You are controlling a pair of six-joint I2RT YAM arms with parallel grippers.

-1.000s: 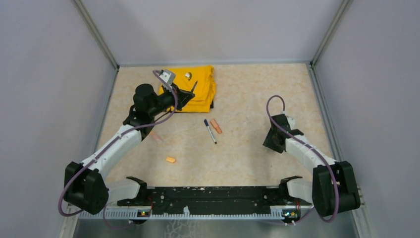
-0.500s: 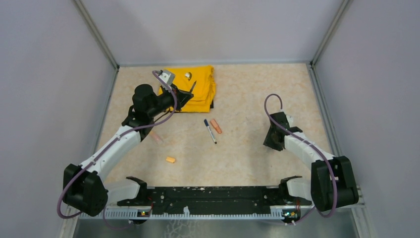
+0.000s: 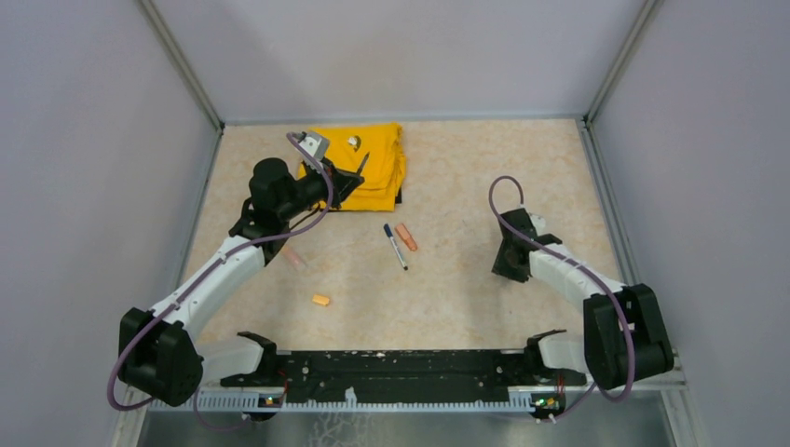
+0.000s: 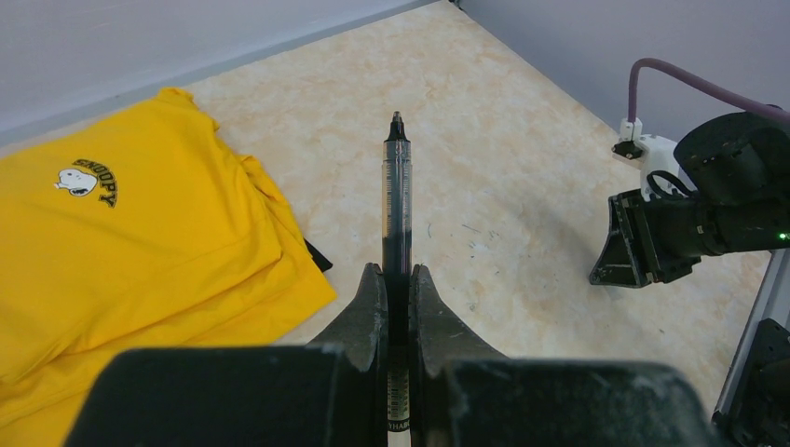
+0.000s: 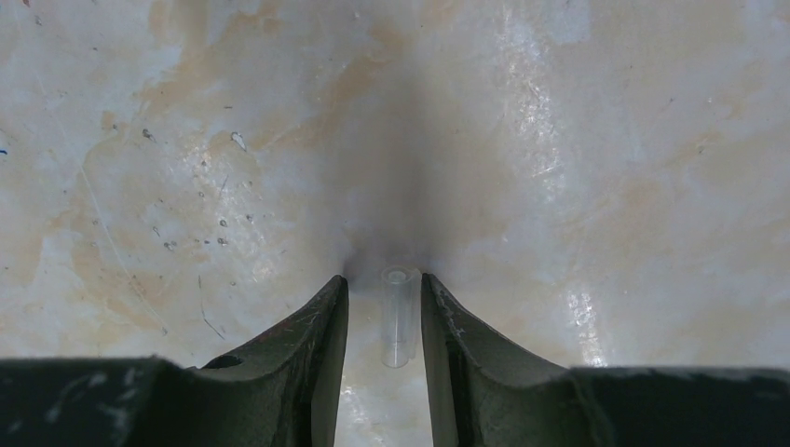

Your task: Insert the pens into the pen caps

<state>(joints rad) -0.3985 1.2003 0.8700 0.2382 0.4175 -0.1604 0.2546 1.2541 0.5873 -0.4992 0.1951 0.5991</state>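
Two grips running: left gripper (image 4: 396, 272) clamps the dark pen (image 4: 397, 200) by the yellow Snoopy shirt (image 4: 140, 242). Well right of that shirt, right gripper (image 5: 384, 281) straddles the clear cap (image 5: 399, 317), jaws apart. I'd centre it, then squeeze gently.

Cloth (image 3: 373, 172) sat at the tabletop's (image 3: 466, 177) far side. Left gripper (image 3: 349, 182) held a pen (image 4: 398, 200) in its jaws at cloth's near edge. Thin pen (image 3: 395, 247) and short marker (image 3: 405, 237) lay side by side just near-right of cloth. Second marker (image 3: 294, 257), then loose cap (image 3: 320, 300), lay nearer, off its left end. Right gripper (image 3: 510, 265) was well right of cloth, with small cap (image 5: 398, 317) between its parted jaws.
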